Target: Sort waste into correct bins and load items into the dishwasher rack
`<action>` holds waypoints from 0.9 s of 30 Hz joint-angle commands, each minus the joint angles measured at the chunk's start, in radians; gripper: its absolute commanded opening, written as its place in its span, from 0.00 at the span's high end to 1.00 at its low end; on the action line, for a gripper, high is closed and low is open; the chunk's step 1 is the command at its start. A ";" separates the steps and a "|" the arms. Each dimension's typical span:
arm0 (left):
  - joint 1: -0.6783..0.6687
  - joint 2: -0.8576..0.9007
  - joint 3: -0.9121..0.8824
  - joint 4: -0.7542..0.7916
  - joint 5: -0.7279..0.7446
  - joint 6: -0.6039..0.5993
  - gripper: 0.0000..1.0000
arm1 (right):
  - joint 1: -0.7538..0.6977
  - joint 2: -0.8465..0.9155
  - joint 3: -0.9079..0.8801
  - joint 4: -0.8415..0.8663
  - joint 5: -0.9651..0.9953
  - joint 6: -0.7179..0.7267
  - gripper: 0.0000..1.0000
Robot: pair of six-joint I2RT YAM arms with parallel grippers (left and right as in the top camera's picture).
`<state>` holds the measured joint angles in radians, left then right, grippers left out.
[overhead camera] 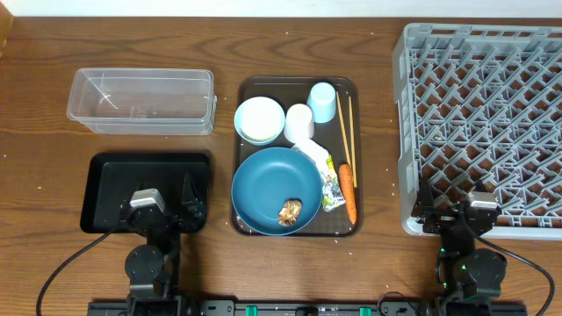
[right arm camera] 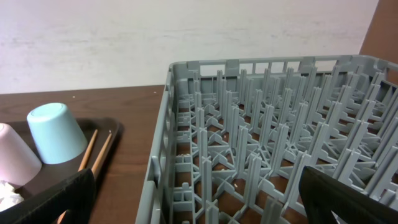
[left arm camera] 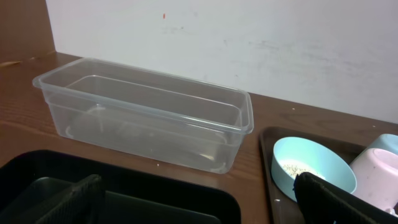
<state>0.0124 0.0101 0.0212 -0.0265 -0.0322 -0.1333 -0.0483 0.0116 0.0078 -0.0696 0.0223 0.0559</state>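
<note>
As both arms hung raised at the near edge of the wooden tabletop (overhead camera: 35,140), nothing was sorted yet. My left gripper (left arm camera: 196,186) stood wide open and empty over the shallow black rectangular tray (overhead camera: 110,189). The clear plastic rectangular tub (overhead camera: 140,101) lay just beyond it, bare. My right gripper (right arm camera: 198,177) gaped too, holding nothing, at the near wall of the large grey lattice dishwasher rack (overhead camera: 483,114).

Everything to handle was on the brown serving tray (overhead camera: 357,140) between them:
- Orange carrot (overhead camera: 349,191) along the right rim, just beside the crumpled white wrapper with green-yellow print (overhead camera: 327,180).
- Small brown food lump (overhead camera: 290,211) on the large dark-blue plate (overhead camera: 268,180).
- Loose white rice (left arm camera: 289,167) in the small pale-blue bowl (overhead camera: 259,119).
- Whitish-pink cup (overhead camera: 299,121) and light-blue cup (overhead camera: 322,101), both mouth-down.
- Thin wooden chopsticks (overhead camera: 345,123) beside the cups.

I judged waste should go first. The carrot looked the easiest start: come down across its width, midway along, clear of wrapper and rim. The plate should wait until the lump was off it, the bowl until tipped out. The chopsticks lay flat, so likely the fiddliest pinch.
</note>
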 commanded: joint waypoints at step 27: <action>0.003 -0.006 -0.016 -0.013 0.147 -0.082 0.02 | -0.010 -0.005 -0.002 -0.002 0.003 -0.002 0.01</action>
<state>0.0124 0.0101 0.0212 -0.0254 0.0414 -0.1638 -0.0483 0.0116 0.0078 -0.0696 0.0223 0.0559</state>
